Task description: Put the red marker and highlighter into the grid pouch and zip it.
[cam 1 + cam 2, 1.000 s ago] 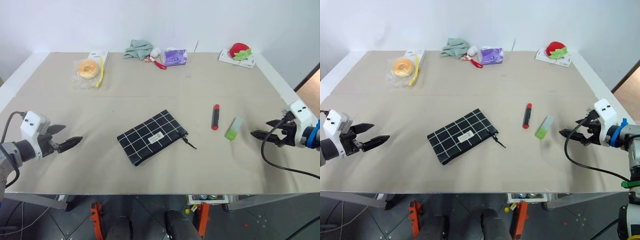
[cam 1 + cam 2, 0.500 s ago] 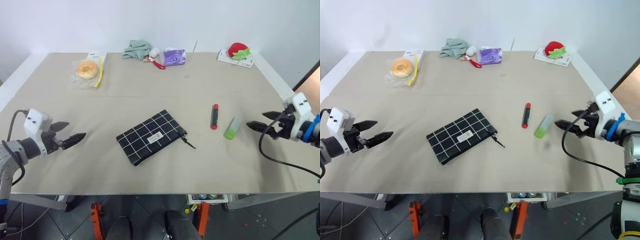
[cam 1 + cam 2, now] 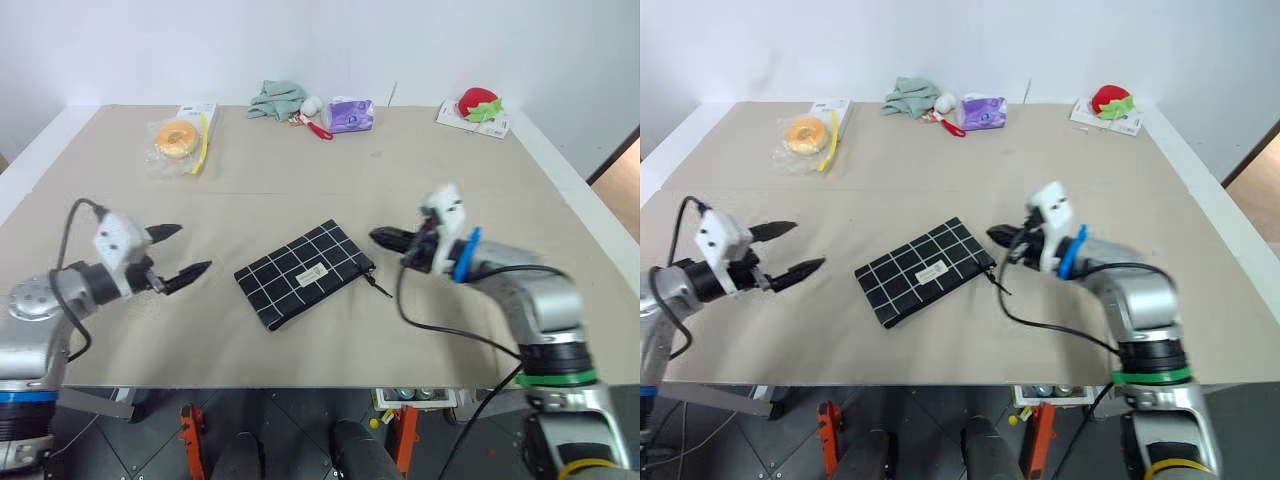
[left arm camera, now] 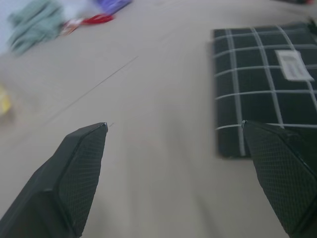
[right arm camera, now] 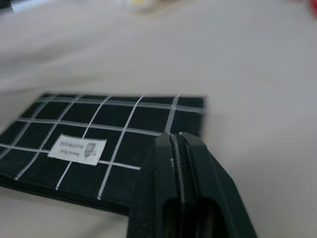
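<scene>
The grid pouch (image 3: 304, 273) lies flat on the table (image 3: 300, 190) between the two grippers. The right gripper (image 3: 384, 238) is clenched with nothing between its fingers, its tip just beside the pouch's zipper corner, where the pull cord (image 3: 379, 286) trails out. The left gripper (image 3: 184, 251) is spread wide and empty, a little apart from the pouch's opposite end. The pouch is black fabric crossed with white grid lines, rectangular, with a small white label (image 5: 77, 148) sewn on its face. Its zipper edge looks shut, so I cannot tell what is inside.
</scene>
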Robot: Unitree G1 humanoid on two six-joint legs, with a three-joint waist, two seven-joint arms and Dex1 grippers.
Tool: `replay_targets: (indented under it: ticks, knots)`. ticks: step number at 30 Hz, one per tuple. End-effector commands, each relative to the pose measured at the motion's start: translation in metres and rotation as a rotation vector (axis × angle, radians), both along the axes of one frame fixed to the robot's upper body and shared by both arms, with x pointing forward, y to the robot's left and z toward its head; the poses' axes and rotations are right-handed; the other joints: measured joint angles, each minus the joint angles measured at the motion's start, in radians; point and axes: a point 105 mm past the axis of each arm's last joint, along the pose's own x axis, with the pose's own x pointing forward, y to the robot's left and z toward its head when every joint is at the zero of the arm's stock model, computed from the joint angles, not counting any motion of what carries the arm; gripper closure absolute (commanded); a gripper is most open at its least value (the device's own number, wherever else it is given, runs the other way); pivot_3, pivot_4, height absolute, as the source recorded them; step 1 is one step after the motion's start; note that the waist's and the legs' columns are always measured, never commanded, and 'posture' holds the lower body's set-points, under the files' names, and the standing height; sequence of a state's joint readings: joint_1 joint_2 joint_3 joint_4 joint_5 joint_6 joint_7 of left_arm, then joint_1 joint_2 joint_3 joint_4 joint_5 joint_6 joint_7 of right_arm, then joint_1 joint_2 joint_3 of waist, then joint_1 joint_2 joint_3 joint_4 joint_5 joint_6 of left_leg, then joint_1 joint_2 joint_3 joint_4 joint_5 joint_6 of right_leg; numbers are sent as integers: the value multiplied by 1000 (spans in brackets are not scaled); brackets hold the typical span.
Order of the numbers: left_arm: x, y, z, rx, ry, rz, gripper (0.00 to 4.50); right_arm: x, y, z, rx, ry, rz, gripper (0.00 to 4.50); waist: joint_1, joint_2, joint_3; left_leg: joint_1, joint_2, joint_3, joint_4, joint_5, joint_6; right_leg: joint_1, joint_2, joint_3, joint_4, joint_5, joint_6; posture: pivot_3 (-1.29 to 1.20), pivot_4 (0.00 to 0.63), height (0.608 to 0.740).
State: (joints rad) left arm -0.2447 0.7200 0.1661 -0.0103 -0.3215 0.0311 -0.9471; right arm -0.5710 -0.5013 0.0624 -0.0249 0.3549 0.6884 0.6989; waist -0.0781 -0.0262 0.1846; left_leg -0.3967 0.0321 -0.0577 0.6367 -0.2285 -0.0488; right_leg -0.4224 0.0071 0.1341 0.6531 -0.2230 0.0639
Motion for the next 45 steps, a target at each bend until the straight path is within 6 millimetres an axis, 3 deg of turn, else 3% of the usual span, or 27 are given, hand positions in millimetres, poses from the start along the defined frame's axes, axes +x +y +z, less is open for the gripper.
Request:
replay_targets:
  ticks: [1,4,8,15,19,30,36,37,39,45]
  knots:
    - [-6,-14,2,184,-164,-86,0,6,6,-9,-75,-16,-28,4453,2,0,0,-1,0,0,0,0,0,-1,0,0,0,1,-2,0,150,734]
    - [-16,-27,-17,372,-253,-205,0,5,13,-35,-152,28,-31,4453,2,0,0,-1,0,0,-1,0,0,-1,0,0,-1,1,-2,0,150,734]
    - [-24,-42,-28,447,-362,-303,0,8,7,-56,-270,42,-64,4453,2,-3,-2,-1,0,0,-1,0,0,-1,0,0,-1,1,-2,0,150,734]
    - [-32,-49,-49,611,-556,-440,0,11,9,-56,-277,29,-78,4453,3,-4,-3,5,0,0,0,2,4,5,0,-1,-1,0,3,0,150,734]
    - [-30,-59,-60,620,-613,-484,0,10,12,-56,-271,30,-74,4453,3,-4,-5,6,0,0,0,3,6,6,0,-1,-1,1,3,0,150,734]
    - [-6,-98,-79,588,-633,-484,0,7,21,-53,-243,29,-76,4453,4,1,-12,12,-1,-1,0,3,6,13,0,-1,-1,2,5,0,150,734]
    - [-5,-105,-85,583,-627,-500,0,7,19,-52,-239,26,-85,4453,3,6,-16,13,-1,-1,0,3,6,14,0,-1,-1,1,6,0,150,734]
    - [-5,-106,-85,580,-627,-501,410,7,19,-51,-239,26,-87,4500,3,6,-16,13,-1,-1,0,3,6,14,0,-1,-1,1,6,0,150,734]
    - [-5,-107,-85,578,-626,-505,775,7,18,-51,-239,26,-88,4500,3,6,-16,13,-1,-1,0,3,6,14,0,-1,-1,1,6,0,150,734]
    - [-2,-108,-87,573,-592,-492,3549,7,20,-50,-230,25,-89,4500,3,9,-18,12,-1,-2,0,3,6,14,-1,-1,-2,1,6,0,150,734]
